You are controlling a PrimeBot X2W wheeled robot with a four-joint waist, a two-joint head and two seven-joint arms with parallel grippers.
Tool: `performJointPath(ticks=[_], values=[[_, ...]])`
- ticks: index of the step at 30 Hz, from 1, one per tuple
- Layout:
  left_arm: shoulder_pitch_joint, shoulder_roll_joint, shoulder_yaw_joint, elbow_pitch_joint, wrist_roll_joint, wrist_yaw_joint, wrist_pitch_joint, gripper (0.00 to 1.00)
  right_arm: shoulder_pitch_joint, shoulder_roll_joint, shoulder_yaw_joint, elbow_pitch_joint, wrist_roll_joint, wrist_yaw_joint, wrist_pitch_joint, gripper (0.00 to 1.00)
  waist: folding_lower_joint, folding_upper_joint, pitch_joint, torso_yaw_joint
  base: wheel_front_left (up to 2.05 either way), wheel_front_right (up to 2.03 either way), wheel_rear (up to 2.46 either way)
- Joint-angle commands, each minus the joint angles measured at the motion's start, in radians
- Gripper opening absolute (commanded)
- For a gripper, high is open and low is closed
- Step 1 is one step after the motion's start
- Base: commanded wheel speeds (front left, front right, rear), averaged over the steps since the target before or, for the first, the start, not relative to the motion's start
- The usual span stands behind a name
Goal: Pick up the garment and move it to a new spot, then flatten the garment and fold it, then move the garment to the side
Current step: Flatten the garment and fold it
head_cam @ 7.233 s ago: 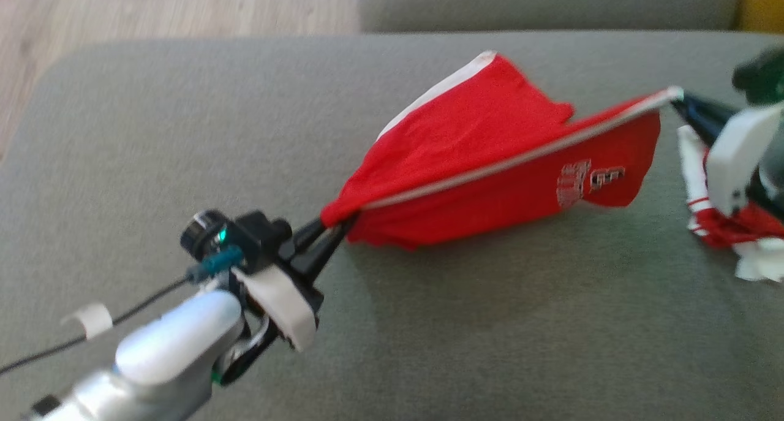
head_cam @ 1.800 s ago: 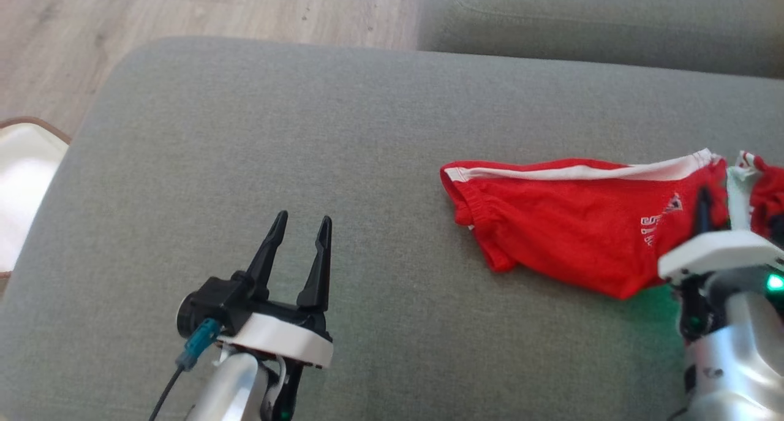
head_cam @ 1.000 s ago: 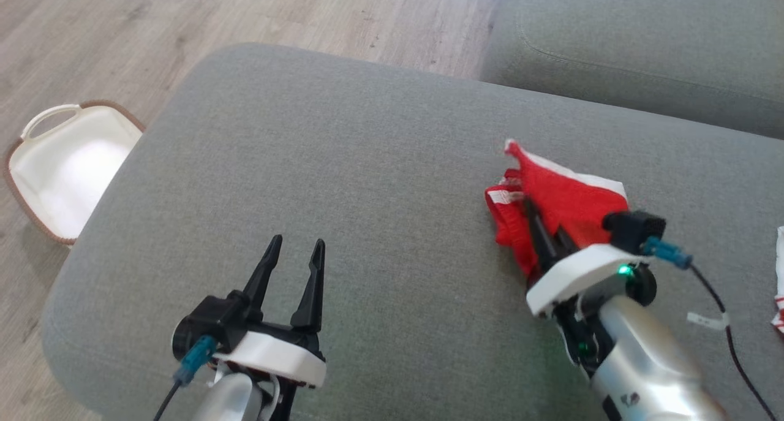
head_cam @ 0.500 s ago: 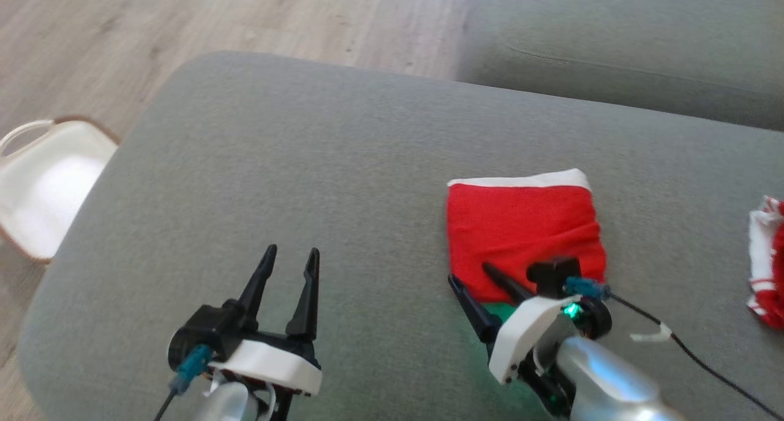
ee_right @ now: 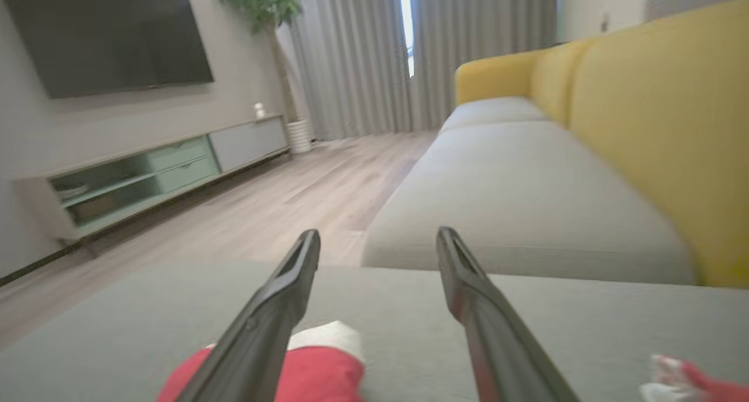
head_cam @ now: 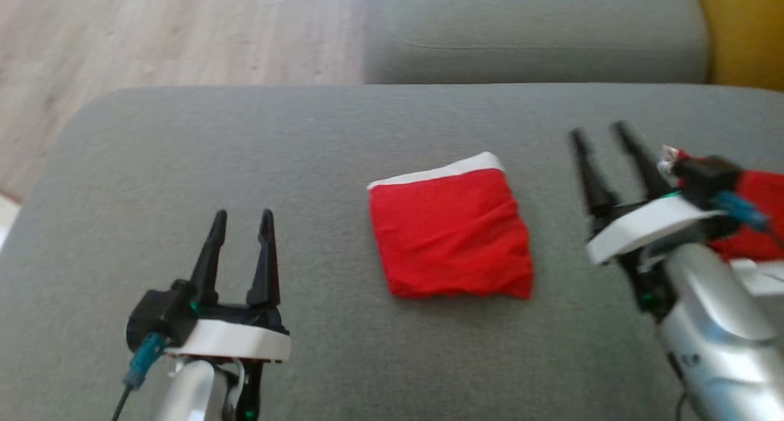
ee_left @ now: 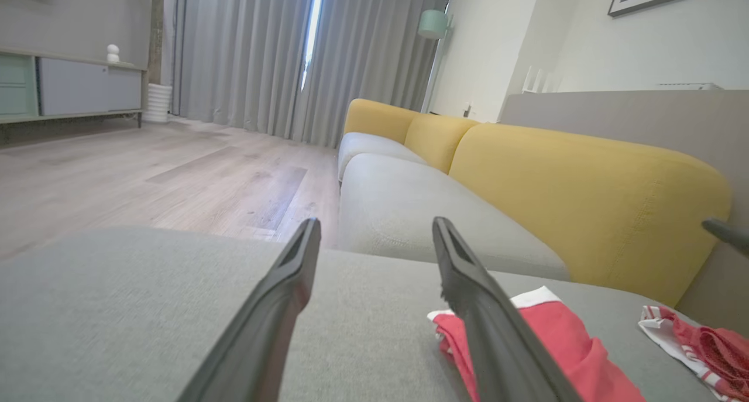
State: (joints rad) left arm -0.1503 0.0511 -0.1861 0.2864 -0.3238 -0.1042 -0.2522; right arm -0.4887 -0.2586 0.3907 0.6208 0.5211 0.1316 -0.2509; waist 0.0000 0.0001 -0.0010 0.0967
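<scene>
Head view has the red garment point(head_cam: 450, 234) folded into a compact square with a white band along its far edge. It lies flat on the grey sofa cushion point(head_cam: 184, 151), roughly midway between the two tools, and neither tool touches it. The left tool point(head_cam: 243, 215) stands to its left and nearer the camera, its fingers spread with nothing between them. The right tool point(head_cam: 598, 130), slightly blurred, is off to the garment's right, also spread wide and empty. A crumpled red-and-white cloth point(head_cam: 765, 237) lies just behind the right tool's wrist, at the cushion's right side. Beyond the cushion are another grey seat point(head_cam: 533, 35), a yellow backrest point(head_cam: 741, 32) and a wooden floor point(head_cam: 153, 35).
</scene>
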Motion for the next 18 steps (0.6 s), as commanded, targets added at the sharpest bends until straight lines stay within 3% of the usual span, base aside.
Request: performJointPath(ticks=[1, 5, 9, 18], values=[[-0.035, 0.005, 0.041, -0.039, 0.01, 0.003, -0.01, 1.0, 0.027, 0.007, -0.02, -0.043, -0.03, -0.001, -0.011, 1.0, 0.0, -0.0001, 0.004, -0.035, 0.0, 0.0, 0.0], [-0.028, 0.003, 0.066, -0.061, 0.021, 0.005, -0.01, 1.0, 0.139, 0.056, -0.208, -0.152, -0.188, -0.001, -0.011, 1.0, 0.0, -0.0001, 0.011, -0.07, 0.0, 0.0, 0.0], [-0.009, 0.001, 0.077, -0.06, 0.039, 0.002, -0.01, 1.0, 0.25, 0.137, -0.315, -0.252, -0.295, -0.001, -0.011, 1.0, 0.0, -0.0001, 0.016, -0.094, 0.0, 0.0, 0.0], [0.011, -0.001, 0.075, -0.055, 0.042, -0.001, -0.01, 1.0, 0.349, 0.201, -0.358, -0.336, -0.369, -0.001, -0.011, 1.0, 0.0, -0.0001, 0.034, -0.093, 0.0, 0.0, 0.0]])
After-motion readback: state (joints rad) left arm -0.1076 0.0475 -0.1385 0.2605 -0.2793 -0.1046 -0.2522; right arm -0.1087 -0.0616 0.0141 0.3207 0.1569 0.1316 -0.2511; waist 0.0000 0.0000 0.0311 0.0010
